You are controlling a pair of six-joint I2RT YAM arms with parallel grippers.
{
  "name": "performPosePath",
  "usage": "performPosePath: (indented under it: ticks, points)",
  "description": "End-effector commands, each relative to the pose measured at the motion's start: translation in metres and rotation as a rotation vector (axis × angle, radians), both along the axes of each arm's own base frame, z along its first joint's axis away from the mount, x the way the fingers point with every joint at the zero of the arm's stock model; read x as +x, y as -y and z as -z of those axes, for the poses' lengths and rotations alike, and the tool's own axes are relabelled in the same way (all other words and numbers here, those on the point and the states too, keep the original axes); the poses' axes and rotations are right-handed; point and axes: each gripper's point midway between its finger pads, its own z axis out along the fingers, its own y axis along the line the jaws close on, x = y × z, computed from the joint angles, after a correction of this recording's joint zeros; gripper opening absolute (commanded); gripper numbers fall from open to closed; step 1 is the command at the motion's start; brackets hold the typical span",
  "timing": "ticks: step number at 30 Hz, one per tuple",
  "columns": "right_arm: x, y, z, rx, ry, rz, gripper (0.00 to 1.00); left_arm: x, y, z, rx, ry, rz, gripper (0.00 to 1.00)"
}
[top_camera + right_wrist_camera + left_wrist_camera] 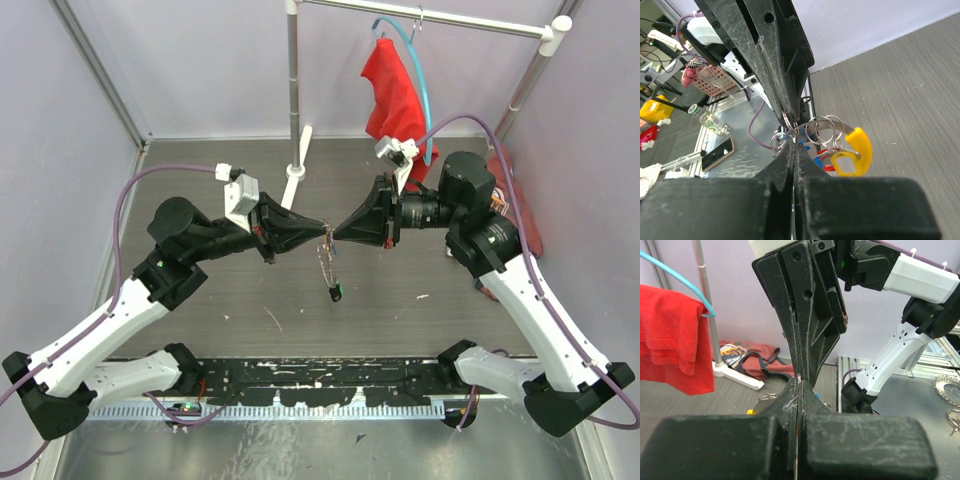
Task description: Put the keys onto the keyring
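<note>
My two grippers meet tip to tip above the table's middle. My left gripper (322, 231) is shut; a thin metal sliver, seemingly a key, shows between its fingers (799, 390). My right gripper (338, 233) is shut on the end of the keyring (827, 122), a grey band with a curved orange-yellow section (862, 145). Small rings carry a yellow tag (845, 162) and red and blue tags on the band. In the top view the keys (328, 268) hang below the fingertips, a dark green one (335, 291) lowest. The right gripper's fingers (807, 315) show in the upper middle of the left wrist view.
A garment rack pole (293, 90) on a white base (296, 178) stands at the back. A red cloth (395, 95) hangs from a light-blue hanger hoop (427, 95). A red bag (520, 215) lies behind the right arm. A black rail (320, 385) runs along the near edge.
</note>
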Motion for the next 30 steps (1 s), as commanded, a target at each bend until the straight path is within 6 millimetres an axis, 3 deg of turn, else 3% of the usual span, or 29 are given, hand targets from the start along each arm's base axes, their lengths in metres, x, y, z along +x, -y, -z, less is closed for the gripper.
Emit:
performPosePath:
  ticks: [1, 9, 13, 22, 30]
  points:
    - [-0.005, -0.001, -0.005, 0.002, 0.003, -0.028, 0.01, -0.007, -0.01, -0.038, -0.083, 0.083, -0.011, 0.0]
    - [0.0, -0.005, 0.011, -0.027, -0.038, -0.042, 0.03, -0.006, -0.01, -0.039, -0.084, 0.085, -0.012, 0.0]
    - [0.002, -0.005, 0.013, -0.032, -0.033, -0.04, 0.17, -0.006, -0.009, -0.038, -0.083, 0.082, -0.01, 0.0]
    - [0.003, 0.012, -0.023, 0.019, 0.241, 0.095, 0.4, -0.005, -0.008, -0.036, -0.077, 0.077, -0.009, 0.0]
    - [-0.001, 0.018, -0.036, 0.053, 0.402, 0.102, 0.44, -0.004, -0.008, -0.036, -0.079, 0.074, -0.013, 0.0]
